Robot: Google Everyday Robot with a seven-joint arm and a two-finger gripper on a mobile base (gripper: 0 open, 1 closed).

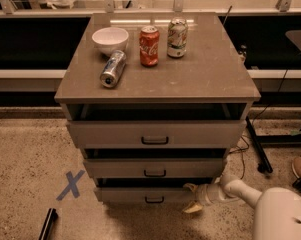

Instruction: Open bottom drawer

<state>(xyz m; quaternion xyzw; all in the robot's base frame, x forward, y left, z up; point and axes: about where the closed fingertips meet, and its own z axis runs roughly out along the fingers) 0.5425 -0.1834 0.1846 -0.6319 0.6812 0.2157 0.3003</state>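
Note:
The bottom drawer (140, 194) is the lowest of three grey-beige fronts, with a small black handle (154, 200) at its centre. It stands slightly out, as do the two drawers above it. My gripper (192, 198) is low at the drawer's right end, to the right of the handle, on a white arm (235, 190) coming in from the lower right. Its two yellowish fingers are spread apart, one high (190, 187) and one low (193, 209), with nothing between them.
On the cabinet top (210, 74) stand a white bowl (110, 39), a red cola can (149, 45), a green-white can (177, 37) and a silver can lying on its side (113, 69). A blue tape X (70, 185) marks the floor at left. Cables and a stand leg (255, 149) lie at right.

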